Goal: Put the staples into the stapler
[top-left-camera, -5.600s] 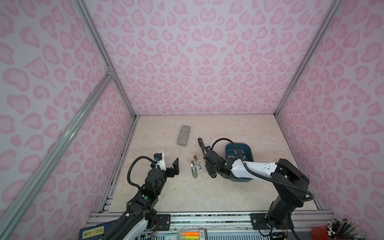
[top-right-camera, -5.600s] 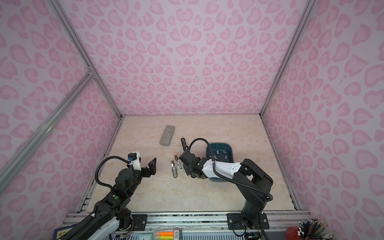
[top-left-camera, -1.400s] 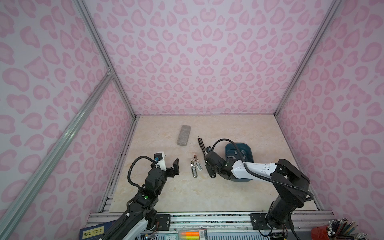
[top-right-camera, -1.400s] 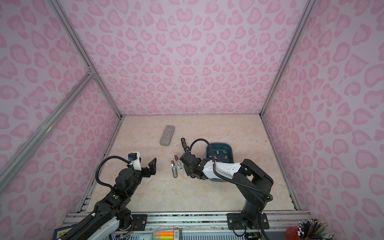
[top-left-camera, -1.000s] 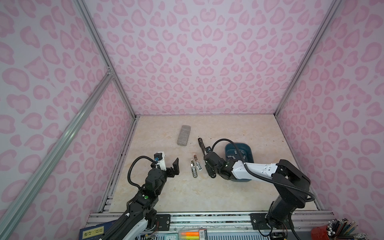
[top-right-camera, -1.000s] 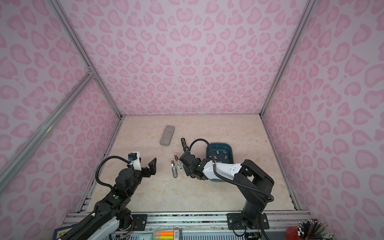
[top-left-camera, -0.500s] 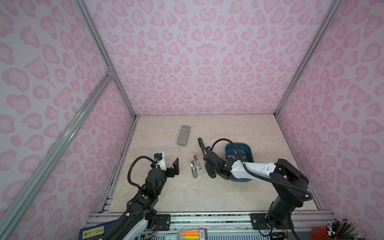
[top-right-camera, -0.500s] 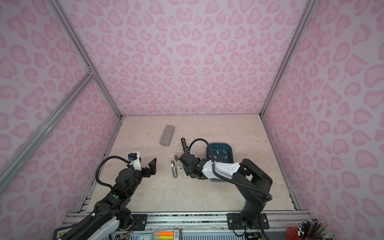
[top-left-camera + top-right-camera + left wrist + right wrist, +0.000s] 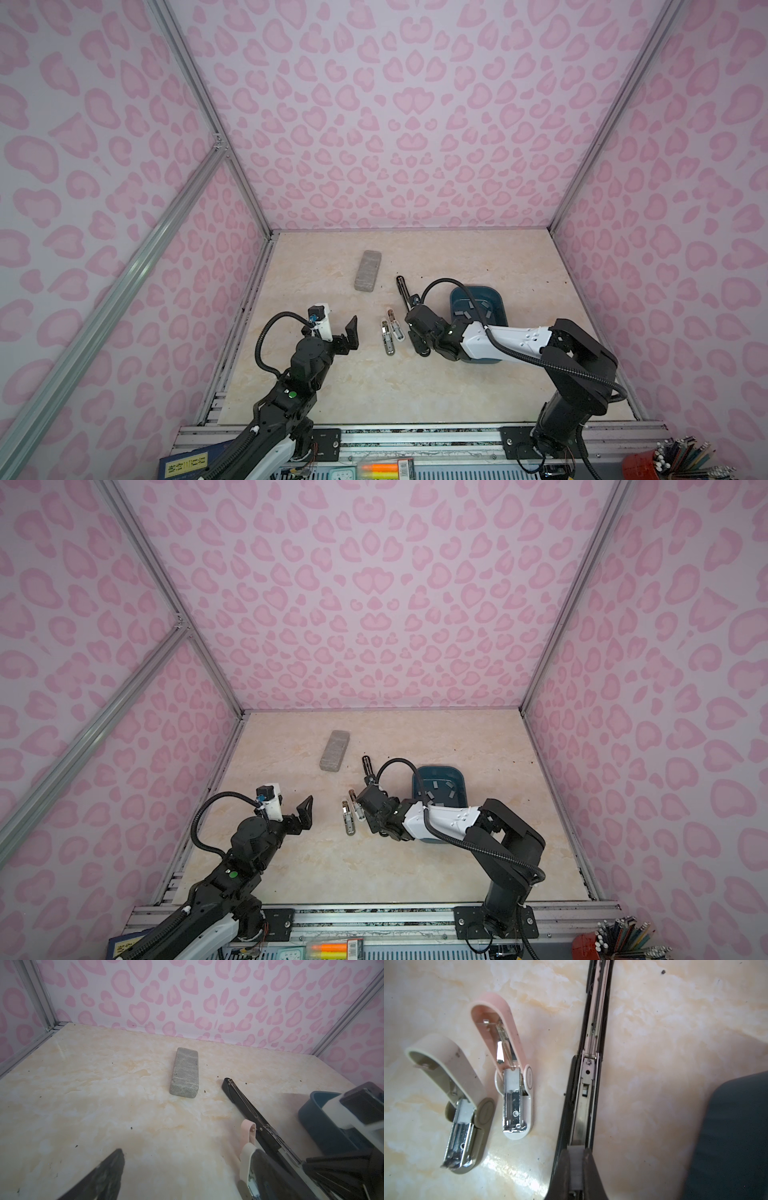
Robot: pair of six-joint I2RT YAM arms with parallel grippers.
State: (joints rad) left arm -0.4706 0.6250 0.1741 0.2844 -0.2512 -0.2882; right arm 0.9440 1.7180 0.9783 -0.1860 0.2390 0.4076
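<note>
Pinching a staple strip (image 9: 575,1169) in right gripper (image 9: 576,1154), jaws pressed onto it, directly over open rail of black stapler (image 9: 584,1105); contact unclear. Left gripper (image 9: 214,1156) spread wide, empty, near pink stapler (image 9: 508,1059) and beige stapler (image 9: 465,1088). Spare staples (image 9: 457,314) loose in blue tray (image 9: 478,286), beside black stapler.

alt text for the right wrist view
The right claw is shut on a strip of staples, in line with the channel of the open black stapler. Beside it lie an open pink stapler and an open beige stapler; a blue tray shows at the edge.
</note>
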